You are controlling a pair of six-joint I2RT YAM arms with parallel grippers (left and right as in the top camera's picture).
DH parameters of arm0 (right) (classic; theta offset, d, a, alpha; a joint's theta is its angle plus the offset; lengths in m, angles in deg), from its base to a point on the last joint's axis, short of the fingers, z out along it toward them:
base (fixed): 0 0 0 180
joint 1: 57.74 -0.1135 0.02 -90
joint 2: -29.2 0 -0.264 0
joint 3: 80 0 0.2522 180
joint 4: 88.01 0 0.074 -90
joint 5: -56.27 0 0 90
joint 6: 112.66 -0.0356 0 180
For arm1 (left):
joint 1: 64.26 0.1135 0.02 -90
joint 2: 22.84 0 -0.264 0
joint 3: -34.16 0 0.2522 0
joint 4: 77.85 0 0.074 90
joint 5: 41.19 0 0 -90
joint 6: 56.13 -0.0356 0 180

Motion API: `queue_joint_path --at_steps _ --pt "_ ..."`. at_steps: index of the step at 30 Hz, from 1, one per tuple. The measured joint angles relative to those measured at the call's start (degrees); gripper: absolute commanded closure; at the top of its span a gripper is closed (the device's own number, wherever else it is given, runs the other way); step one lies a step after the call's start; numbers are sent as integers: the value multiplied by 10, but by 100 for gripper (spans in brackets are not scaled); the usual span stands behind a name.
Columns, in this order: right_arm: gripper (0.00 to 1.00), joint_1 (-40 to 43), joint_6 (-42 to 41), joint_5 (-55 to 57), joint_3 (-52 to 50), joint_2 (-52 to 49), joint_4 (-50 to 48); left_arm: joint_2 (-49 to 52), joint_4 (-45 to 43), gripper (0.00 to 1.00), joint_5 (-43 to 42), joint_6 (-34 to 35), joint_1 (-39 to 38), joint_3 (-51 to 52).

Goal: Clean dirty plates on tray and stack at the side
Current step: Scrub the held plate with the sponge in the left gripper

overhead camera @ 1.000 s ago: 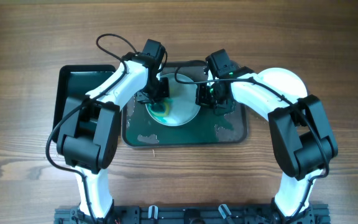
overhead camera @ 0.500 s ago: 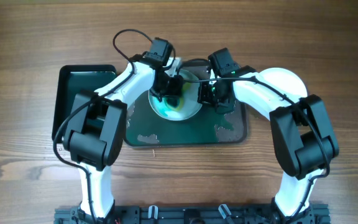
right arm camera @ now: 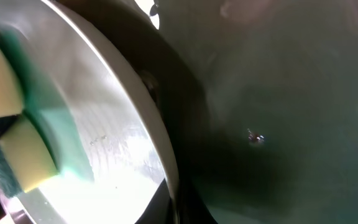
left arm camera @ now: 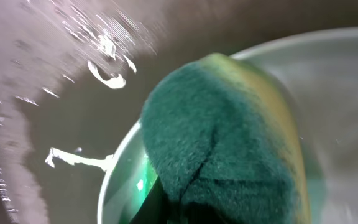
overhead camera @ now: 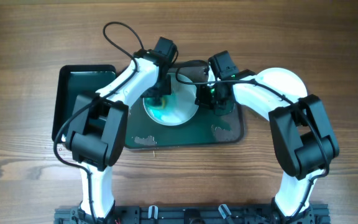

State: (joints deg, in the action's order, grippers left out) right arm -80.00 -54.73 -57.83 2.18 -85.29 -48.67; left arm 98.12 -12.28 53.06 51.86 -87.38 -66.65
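A white plate [overhead camera: 178, 107] lies on the dark tray [overhead camera: 191, 134] at mid table. My left gripper [overhead camera: 158, 98] is shut on a green and yellow sponge [left arm camera: 229, 143] and presses it on the plate's left part [left arm camera: 328, 81]; the sponge also shows in the right wrist view [right arm camera: 14, 143]. My right gripper [overhead camera: 207, 98] is shut on the plate's right rim [right arm camera: 157, 134] and holds it. Another white plate [overhead camera: 284, 81] lies on the table at the right, partly under the right arm.
A second dark tray [overhead camera: 79, 93] lies to the left of the main one. White smears [overhead camera: 143, 139] mark the main tray's front part. Wooden table [overhead camera: 30, 37] surrounds both trays.
My left gripper with the sponge swept right across the plate and has come back to its left part. The right gripper has stayed on the rim.
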Motion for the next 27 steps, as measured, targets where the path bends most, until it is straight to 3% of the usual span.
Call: queue_joint_path --at_steps 6,11,14,19,22,27 --pt "96 7 9 -23 -8 0 -10 8 45 96 -272 -148 4 0" --pt "96 7 13 -25 -9 0 -11 12 -49 96 -337 -173 -2 5" --pt "96 7 12 -25 -9 0 -14 13 -109 96 -286 -140 -3 5" --pt "96 7 12 -25 -9 0 -17 12 -134 96 -104 -52 -12 3" --pt "96 7 13 -25 -9 0 -19 9 -78 96 64 26 -19 -7" --pt "96 -2 13 -34 -10 0 -19 9 15 96 148 79 -19 -7"
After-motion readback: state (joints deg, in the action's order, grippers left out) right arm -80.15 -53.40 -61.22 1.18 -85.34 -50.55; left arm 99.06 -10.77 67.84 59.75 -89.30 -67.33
